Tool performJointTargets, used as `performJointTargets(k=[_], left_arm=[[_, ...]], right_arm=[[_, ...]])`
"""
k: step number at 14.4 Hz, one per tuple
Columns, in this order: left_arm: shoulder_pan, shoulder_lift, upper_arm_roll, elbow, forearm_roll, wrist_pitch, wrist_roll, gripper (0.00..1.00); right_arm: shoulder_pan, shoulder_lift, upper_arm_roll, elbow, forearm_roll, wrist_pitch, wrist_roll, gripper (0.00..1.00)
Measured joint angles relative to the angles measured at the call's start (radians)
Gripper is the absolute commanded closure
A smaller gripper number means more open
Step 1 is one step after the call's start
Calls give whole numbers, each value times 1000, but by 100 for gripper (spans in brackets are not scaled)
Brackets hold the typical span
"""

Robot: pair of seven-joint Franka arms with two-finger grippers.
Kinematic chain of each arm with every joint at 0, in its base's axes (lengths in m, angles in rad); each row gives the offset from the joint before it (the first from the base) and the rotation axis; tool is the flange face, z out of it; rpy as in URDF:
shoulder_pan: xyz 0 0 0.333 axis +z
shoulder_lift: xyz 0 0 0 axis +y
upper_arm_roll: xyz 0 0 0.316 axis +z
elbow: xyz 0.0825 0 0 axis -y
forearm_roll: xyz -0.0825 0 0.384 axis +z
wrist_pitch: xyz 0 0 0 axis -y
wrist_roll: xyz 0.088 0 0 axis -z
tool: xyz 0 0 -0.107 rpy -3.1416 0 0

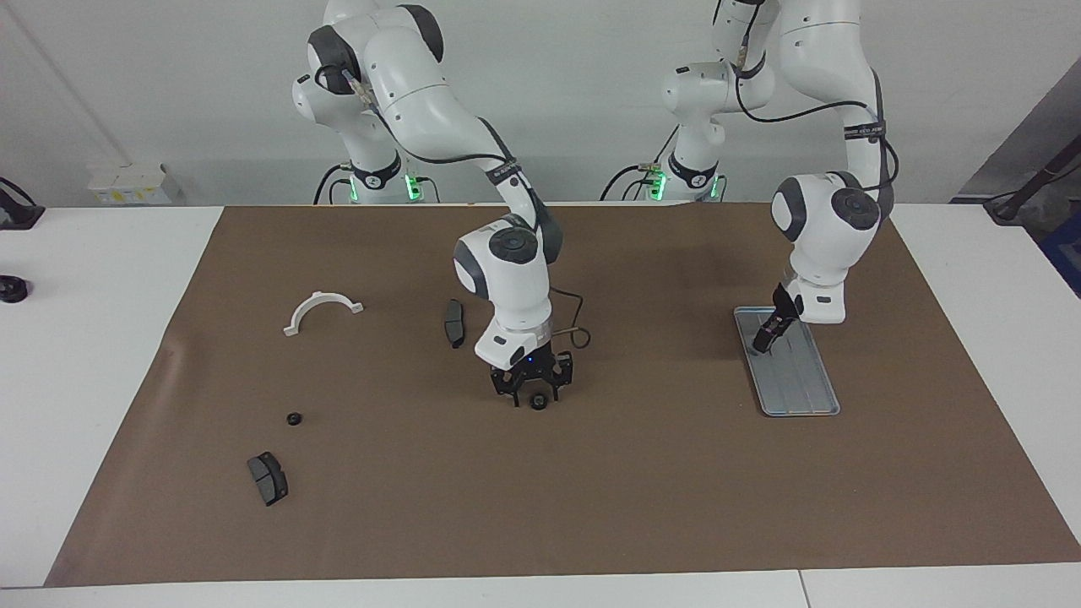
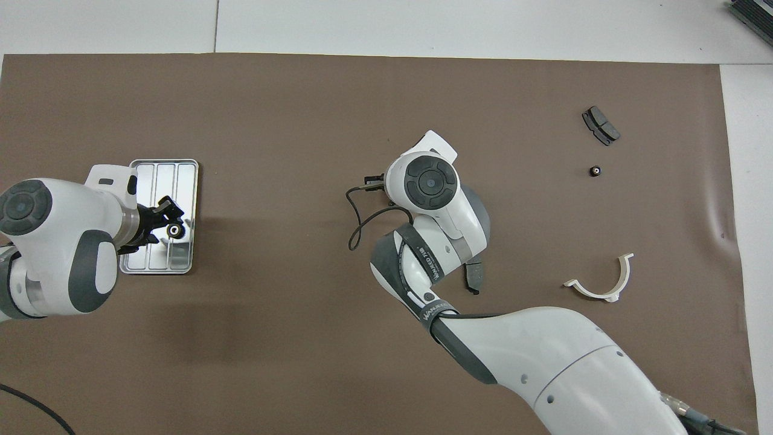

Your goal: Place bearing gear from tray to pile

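A small black bearing gear (image 2: 175,229) lies in the silver-grey ridged tray (image 2: 171,181) (image 1: 798,384) at the left arm's end of the mat. My left gripper (image 2: 165,225) (image 1: 763,344) is low in the tray, open, with its fingertips right beside that gear. My right gripper (image 1: 530,395) is open at the middle of the mat, low over a second black gear (image 1: 537,402) that lies on the mat. In the overhead view the right wrist (image 2: 430,181) hides this gripper and gear.
The scattered parts lie toward the right arm's end: a white half-ring bracket (image 1: 322,309) (image 2: 604,285), a brake pad (image 1: 268,478) (image 2: 600,125), a third small gear (image 1: 293,418) (image 2: 595,171). Another brake pad (image 1: 454,323) (image 2: 472,277) lies beside the right wrist.
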Motion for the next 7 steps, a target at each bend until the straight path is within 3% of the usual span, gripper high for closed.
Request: performJointTargets(k=[3, 5, 7], left_arm=[[0, 1, -2, -11, 0, 22, -2, 52], [-1, 4, -3, -13, 0, 36, -2, 53], [-3, 7, -6, -15, 0, 44, -2, 53]], right_arm=[[0, -2, -3, -1, -1, -1, 0, 74], [0, -6, -4, -1, -1, -2, 0, 90], [0, -8, -3, -2, -1, -3, 0, 99]])
